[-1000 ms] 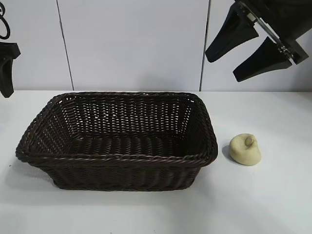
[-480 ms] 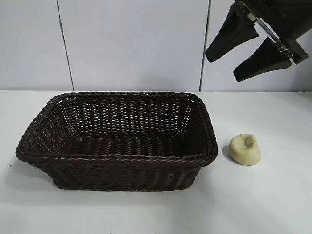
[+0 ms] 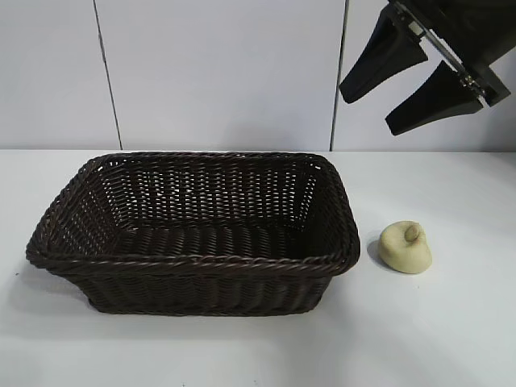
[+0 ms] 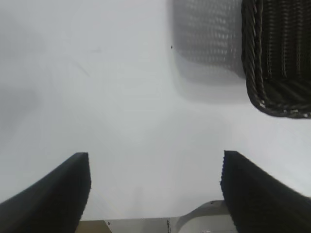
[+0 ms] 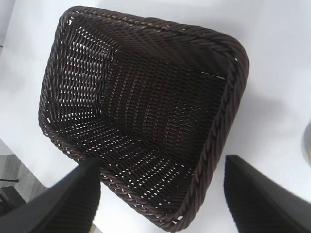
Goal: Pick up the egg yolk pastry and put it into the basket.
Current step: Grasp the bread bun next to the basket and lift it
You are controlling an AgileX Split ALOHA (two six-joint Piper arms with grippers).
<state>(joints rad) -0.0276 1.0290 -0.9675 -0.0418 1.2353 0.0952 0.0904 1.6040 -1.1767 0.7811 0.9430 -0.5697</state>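
Task not yet begun: the egg yolk pastry (image 3: 405,247) lies on the desk (image 3: 451,322) just right of the empty basket (image 3: 193,262); the right pincer (image 3: 393,84) hangs above, wide and empty.

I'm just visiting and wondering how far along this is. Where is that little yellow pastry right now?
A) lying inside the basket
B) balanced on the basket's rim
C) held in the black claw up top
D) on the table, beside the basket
D: the egg yolk pastry sits on the white table just off the basket, whose inside is empty, and the right gripper hangs open above it, holding nothing.
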